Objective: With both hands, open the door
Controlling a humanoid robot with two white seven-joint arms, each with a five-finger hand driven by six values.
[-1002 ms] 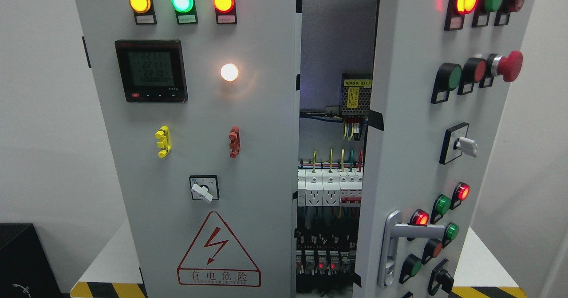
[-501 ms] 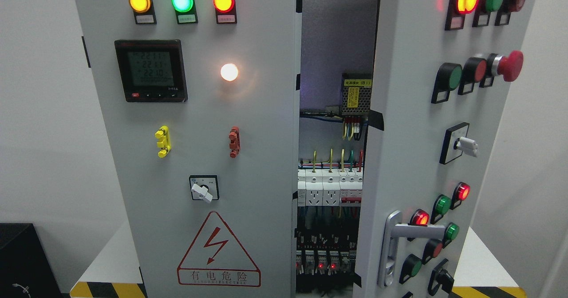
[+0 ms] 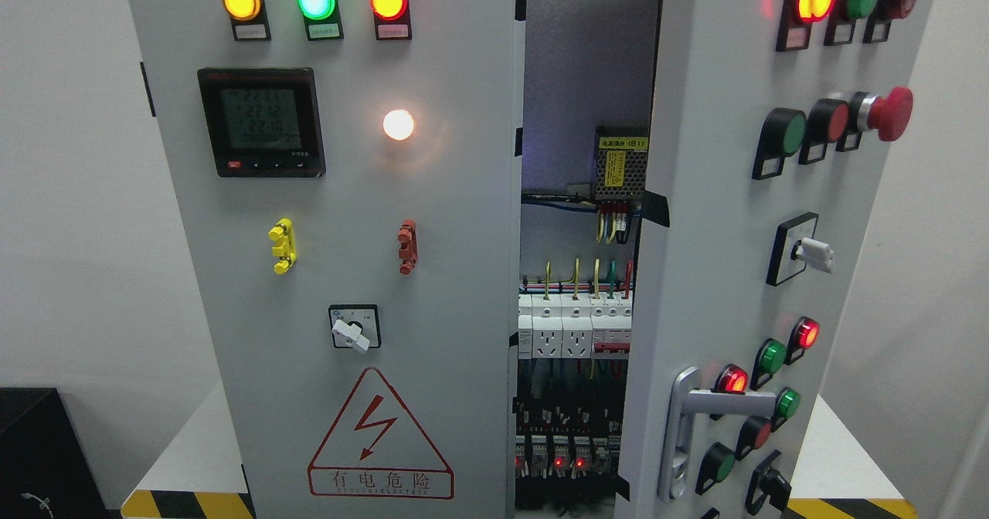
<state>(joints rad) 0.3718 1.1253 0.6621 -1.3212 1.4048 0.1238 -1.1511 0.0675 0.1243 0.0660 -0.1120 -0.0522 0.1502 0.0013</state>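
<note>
Right cabinet door (image 3: 718, 218), sheet metal, hinged, partly swung open beside the shut left door (image 3: 340, 218); probably stiff and fairly heavy with mounted switches; best taken at silver lever handle (image 3: 684, 426) or free edge; both hands out of view, state indeterminable.
</note>
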